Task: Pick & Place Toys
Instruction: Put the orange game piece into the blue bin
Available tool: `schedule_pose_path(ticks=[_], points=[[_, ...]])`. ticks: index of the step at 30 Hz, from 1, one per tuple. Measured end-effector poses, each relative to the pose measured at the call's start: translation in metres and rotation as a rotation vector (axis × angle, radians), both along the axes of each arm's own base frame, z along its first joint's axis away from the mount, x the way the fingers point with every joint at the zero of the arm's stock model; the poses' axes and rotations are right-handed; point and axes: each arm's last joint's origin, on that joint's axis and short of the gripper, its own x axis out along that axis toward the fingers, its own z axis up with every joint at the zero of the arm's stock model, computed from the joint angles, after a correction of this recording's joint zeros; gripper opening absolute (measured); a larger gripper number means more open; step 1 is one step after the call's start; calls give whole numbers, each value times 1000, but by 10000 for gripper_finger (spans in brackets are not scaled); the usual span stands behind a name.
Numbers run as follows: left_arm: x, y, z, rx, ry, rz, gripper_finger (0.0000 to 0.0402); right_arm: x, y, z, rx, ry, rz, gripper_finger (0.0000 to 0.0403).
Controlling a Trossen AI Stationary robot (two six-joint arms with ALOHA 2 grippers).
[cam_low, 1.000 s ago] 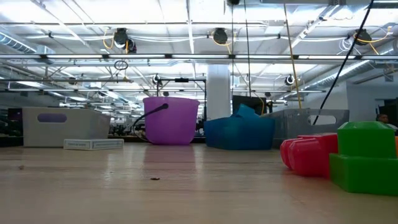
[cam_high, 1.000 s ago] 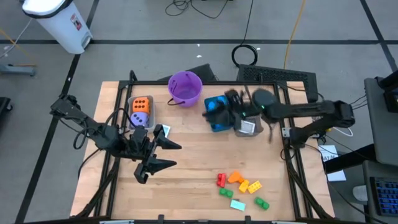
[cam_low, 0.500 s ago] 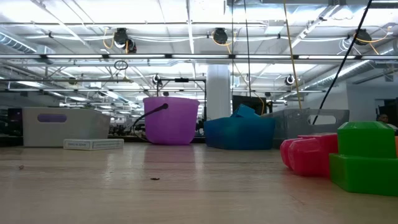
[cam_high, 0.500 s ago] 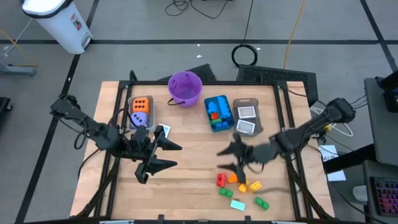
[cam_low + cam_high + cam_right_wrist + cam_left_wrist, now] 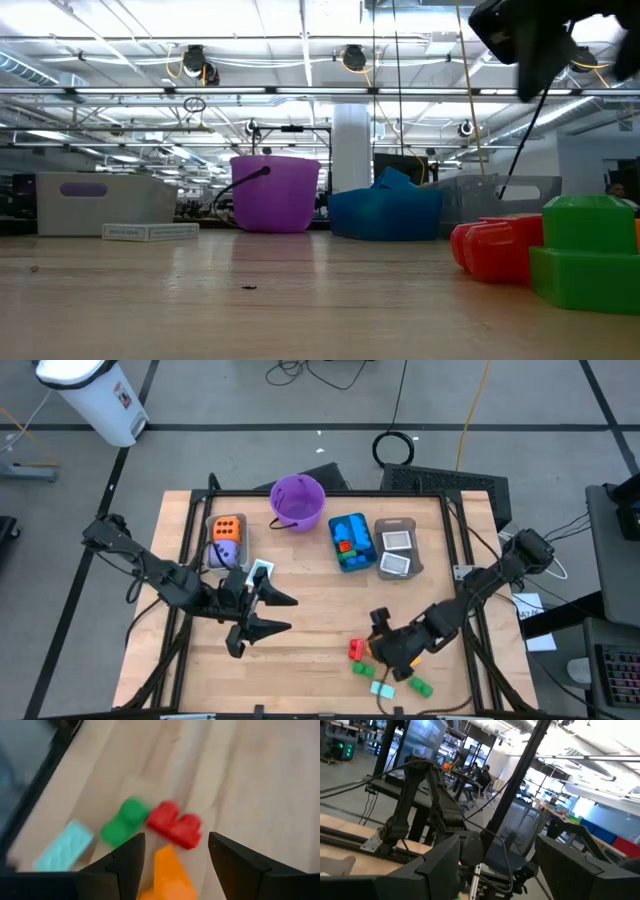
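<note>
Right gripper (image 5: 172,865) hovers over the orange brick (image 5: 167,872), jaws apart and empty (red brick (image 5: 175,826) at twelve o'clock); left gripper (image 5: 268,612) likewise parted, empty.

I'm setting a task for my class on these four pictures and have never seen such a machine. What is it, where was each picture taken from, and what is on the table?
It is a robot with two dark arms at a wooden table. One picture looks down from above, one level across the tabletop, and one from each wrist. The right gripper hangs open over loose bricks, holding nothing. The left gripper waits open at mid-table. Behind stand a purple bucket, a teal bin and a bin with dice.
</note>
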Motion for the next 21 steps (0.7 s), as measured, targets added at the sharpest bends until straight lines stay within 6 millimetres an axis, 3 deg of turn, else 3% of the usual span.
schedule_pose_path(ticks=[6, 21], points=[[2, -1, -4, -14, 31, -2, 266, -3, 3, -3, -90, 17, 250, 212], [2, -1, -4, -31, 35, 18, 266, 14, -23, -3, 18, 74, 179, 276]])
